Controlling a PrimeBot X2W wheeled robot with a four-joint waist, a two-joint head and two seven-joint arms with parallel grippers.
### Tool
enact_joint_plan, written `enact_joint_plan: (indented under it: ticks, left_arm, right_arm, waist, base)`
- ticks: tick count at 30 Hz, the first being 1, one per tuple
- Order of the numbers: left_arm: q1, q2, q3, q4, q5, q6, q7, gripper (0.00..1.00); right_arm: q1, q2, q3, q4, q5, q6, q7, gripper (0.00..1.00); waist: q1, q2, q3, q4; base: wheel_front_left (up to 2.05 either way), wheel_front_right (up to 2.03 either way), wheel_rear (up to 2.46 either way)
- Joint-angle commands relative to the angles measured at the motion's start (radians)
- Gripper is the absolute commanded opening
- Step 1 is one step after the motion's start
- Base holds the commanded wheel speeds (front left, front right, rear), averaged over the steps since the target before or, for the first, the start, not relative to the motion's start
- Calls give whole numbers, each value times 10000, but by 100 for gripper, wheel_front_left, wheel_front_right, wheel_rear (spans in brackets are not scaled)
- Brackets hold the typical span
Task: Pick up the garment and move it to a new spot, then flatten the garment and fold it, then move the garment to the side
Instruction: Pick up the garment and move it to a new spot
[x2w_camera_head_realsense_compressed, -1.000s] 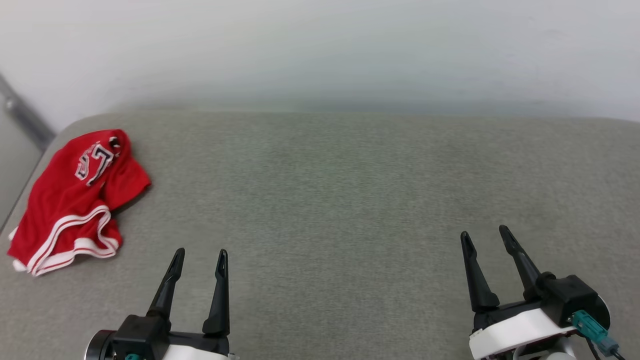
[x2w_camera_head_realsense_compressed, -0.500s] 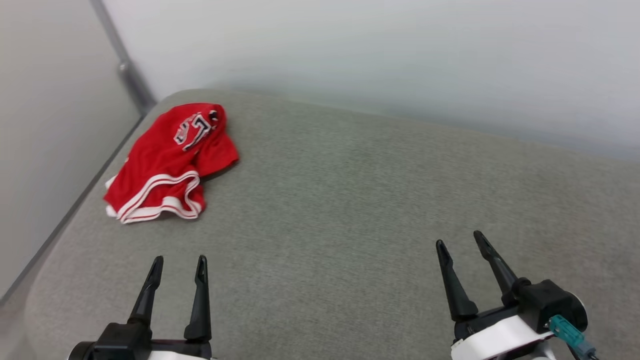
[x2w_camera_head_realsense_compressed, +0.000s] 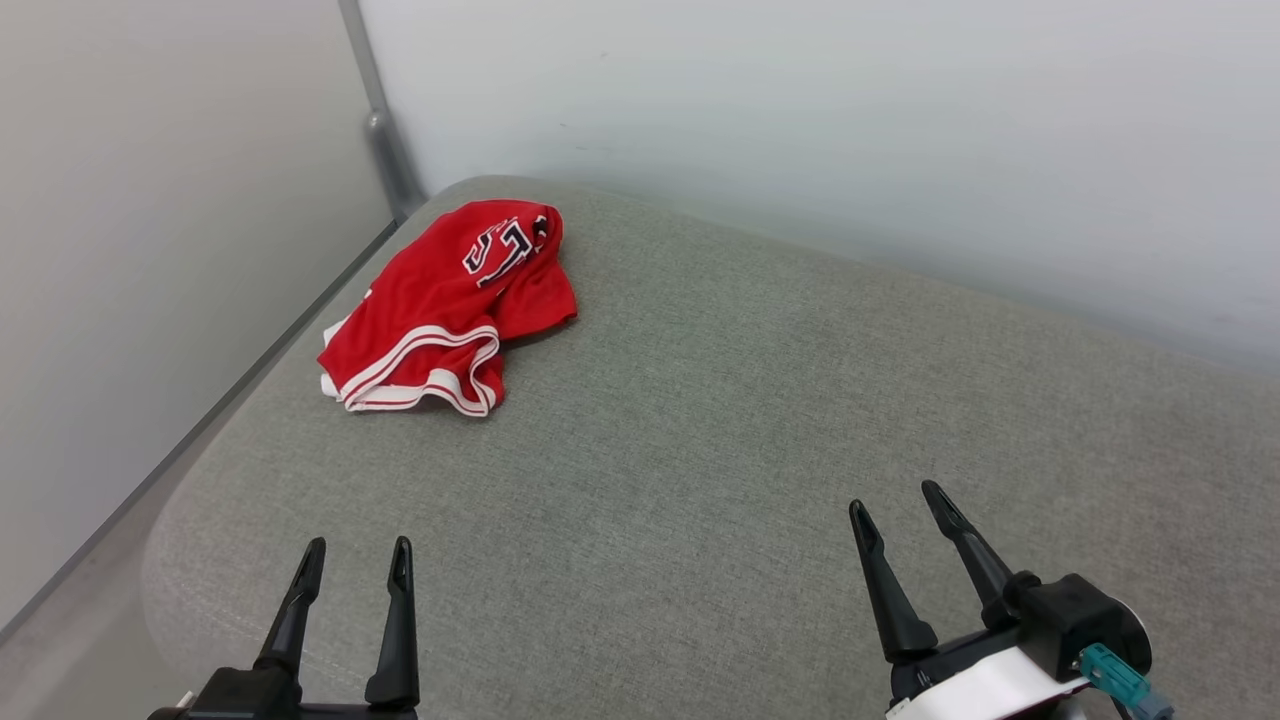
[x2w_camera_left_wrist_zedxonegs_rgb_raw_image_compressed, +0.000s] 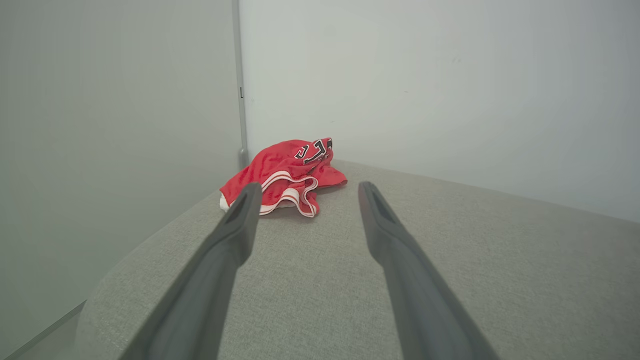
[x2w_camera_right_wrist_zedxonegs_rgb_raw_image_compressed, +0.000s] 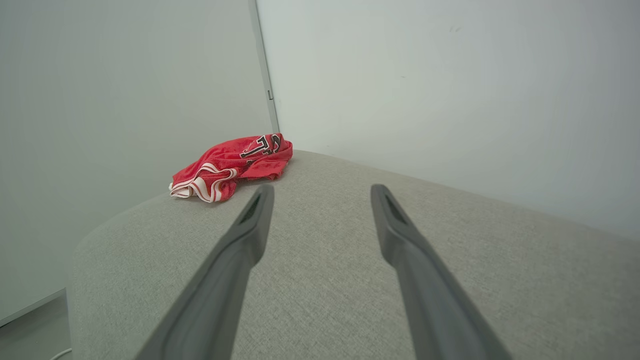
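Big grey cushioned surface (x2w_camera_head_realsense_compressed: 780, 430) up front, and the garment (x2w_camera_head_realsense_compressed: 435, 315) lies crumpled at its far-left corner, near the wall (x2w_camera_head_realsense_compressed: 800, 120). The left gripper (x2w_camera_head_realsense_compressed: 358, 548) and right gripper (x2w_camera_head_realsense_compressed: 893, 497) hover near, fingers parted, holding nothing, well apart from it.

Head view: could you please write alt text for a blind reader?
A crumpled red shirt with white-striped trim lies near the far left corner of a grey cushion. The left gripper and right gripper are open and empty at the bottom edge.
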Motion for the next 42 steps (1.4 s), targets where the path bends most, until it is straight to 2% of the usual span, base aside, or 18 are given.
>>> enact_joint_plan:
  ticks: [1, 9, 14, 19, 27, 29, 32, 36, 42]
  left_arm:
    - [139, -11, 18, -7, -20, -11, -28, 100]
    - [156, -11, 97, -220, 149, 109, -28, 100]
    - [-19, -15, 210, -165, -149, 103, -26, 100]
    - [-362, -15, 511, 285, -1015, -38, -28, 100]
    - [-2000, -18, 1099, 1123, -1510, -402, -28, 100]
    - [-2625, 27, 1315, 1537, -1945, -416, -28, 100]
    - [-3614, 877, 1061, 2374, -2723, -425, -26, 100]
    - [-5098, 2486, 356, 3729, -3897, -431, 70, 100]
    - [-7185, 4761, -698, 4963, -5924, -432, 1836, 100]
  right_arm:
    - [102, 17, 0, 2, 89, -3, -21, 100]
    - [112, 17, 46, 21, 164, -3, -21, 100]
    - [-63, 15, -46, -55, 297, -3, -21, 100]
    - [-480, 14, -300, -280, 373, -3, -21, 100]
    - [-1383, 1, -426, -994, -620, -3, -21, 100]
    - [-1549, 3, -486, -1141, -890, -3, -21, 100]
    - [-1818, 6, -480, -1304, -1234, -3, -20, 100]
    - [-2080, 9, -596, -1486, -1592, -3, 50, 100]
    - [-2139, -4, -725, -1848, -1811, -3, 260, 100]
  waist:
    - [0, 0, -13, 42]
    - [0, 0, -21, 108]
    - [0, 0, 305, -33]
    - [0, 0, 1122, -362]
    - [0, 0, 3004, -973]
    - [0, 0, 3383, -1078]
    - [0, 0, 3922, -1277]
    - [0, 0, 4527, -1513]
    - [0, 0, 5358, -1828]
  base:
    - [0, 0, 0]
    - [0, 0, 0]
    - [0, 0, 0]
    - [0, 0, 0]
    - [0, 0, 0]
    - [0, 0, 0]
    - [0, 0, 0]
    - [0, 0, 0]
    - [0, 0, 0]
